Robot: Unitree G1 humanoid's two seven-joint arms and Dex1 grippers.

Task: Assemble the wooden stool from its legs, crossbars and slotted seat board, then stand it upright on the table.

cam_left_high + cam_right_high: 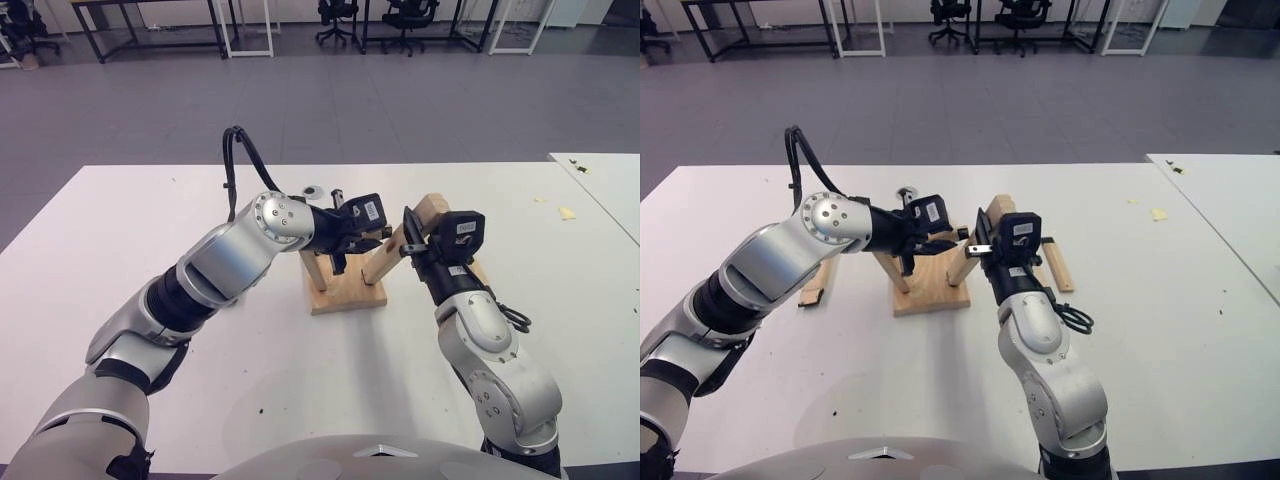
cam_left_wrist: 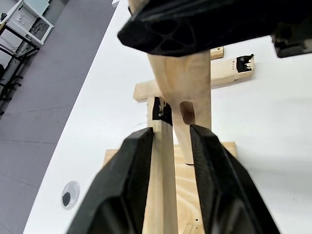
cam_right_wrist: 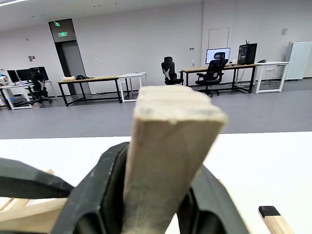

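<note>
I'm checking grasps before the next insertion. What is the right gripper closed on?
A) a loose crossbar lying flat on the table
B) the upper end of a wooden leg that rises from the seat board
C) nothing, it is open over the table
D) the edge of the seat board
B: the right gripper has a finger pressed on each side of the leg near its top end, and the head view shows that leg rising tilted from the seat board.
</note>
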